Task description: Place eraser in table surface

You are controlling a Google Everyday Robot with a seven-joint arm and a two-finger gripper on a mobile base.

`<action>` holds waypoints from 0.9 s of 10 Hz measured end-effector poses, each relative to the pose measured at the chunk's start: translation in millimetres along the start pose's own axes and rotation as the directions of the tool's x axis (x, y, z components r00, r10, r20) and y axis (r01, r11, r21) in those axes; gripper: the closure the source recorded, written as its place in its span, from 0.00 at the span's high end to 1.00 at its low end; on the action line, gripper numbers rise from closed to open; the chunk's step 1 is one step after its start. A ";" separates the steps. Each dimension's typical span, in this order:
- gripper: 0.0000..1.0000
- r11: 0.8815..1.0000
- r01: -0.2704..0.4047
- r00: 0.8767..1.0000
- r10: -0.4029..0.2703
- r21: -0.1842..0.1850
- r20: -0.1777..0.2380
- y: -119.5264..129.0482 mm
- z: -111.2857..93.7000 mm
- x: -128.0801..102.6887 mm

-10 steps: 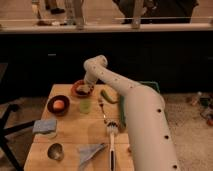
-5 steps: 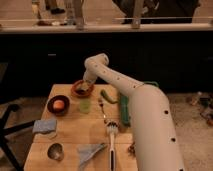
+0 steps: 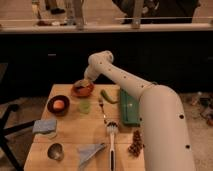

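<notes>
Tan butcher-block planks form the worktop (image 3: 75, 125), which fills the lower left of the frame. We cannot pick out the eraser on it with any certainty. If it is in view, it is hidden where the tool (image 3: 85, 82) hangs over the orange bowl (image 3: 82, 91) at the worktop's far edge. The tool sits just above the bowl's rim, closed, and we cannot tell whether it is gripping anything thin.

Lower left of that bowl stands a dark bowl (image 3: 58, 105) with an orange ball in it, and a pale green piece (image 3: 84, 106) lies just below the orange bowl, right of the dark one. To the right we see a curved green vegetable (image 3: 108, 96) and then a green tray (image 3: 129, 107). Nearer the bottom lie a brush (image 3: 111, 135) with white bristles, a blue-grey cloth (image 3: 45, 126), a metal cup (image 3: 55, 151) and a grey folded sheet (image 3: 90, 150). The white arm (image 3: 160, 125) fills the right side.
</notes>
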 end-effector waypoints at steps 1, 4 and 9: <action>0.00 1.000 0.009 1.000 -0.009 0.001 0.010 1.1 -7.6 -2.4; 0.00 0.999 0.038 0.998 -0.037 -0.012 0.052 12.7 -32.3 -3.6; 0.00 0.998 0.053 0.990 -0.047 -0.043 0.130 30.3 -59.9 8.7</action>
